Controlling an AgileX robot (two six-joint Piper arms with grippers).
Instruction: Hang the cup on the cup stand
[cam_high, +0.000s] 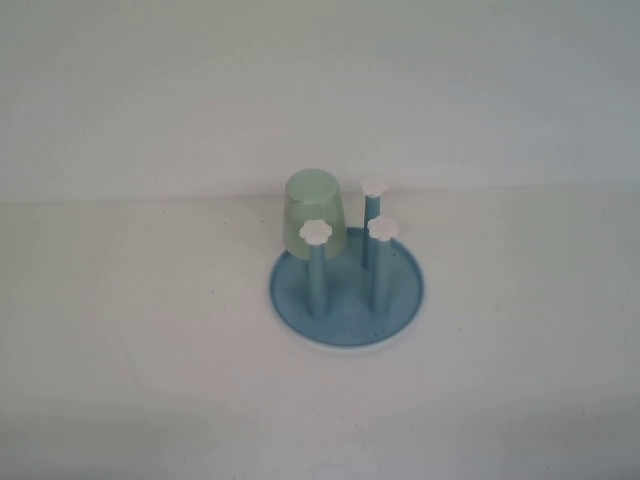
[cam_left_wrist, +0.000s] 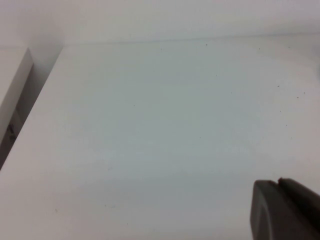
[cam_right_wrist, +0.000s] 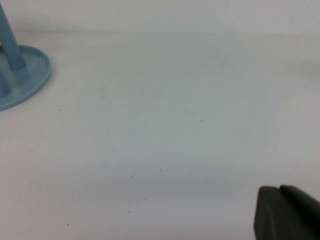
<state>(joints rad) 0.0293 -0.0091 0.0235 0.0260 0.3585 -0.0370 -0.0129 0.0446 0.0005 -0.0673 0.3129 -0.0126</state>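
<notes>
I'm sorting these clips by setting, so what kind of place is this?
Probably a plain test bench, not a kitchen: a bare white table against a white wall, holding only a blue cup stand with a mint cup upturned over a peg. Both arms are parked, left end effector and right end effector shut.

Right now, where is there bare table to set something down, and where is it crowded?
Bare table lies left, right and in front of the stand. Only the stand is crowded: the cup sits upside down on its back-left peg. The left gripper and right gripper, both shut, hang over bare table.
</notes>
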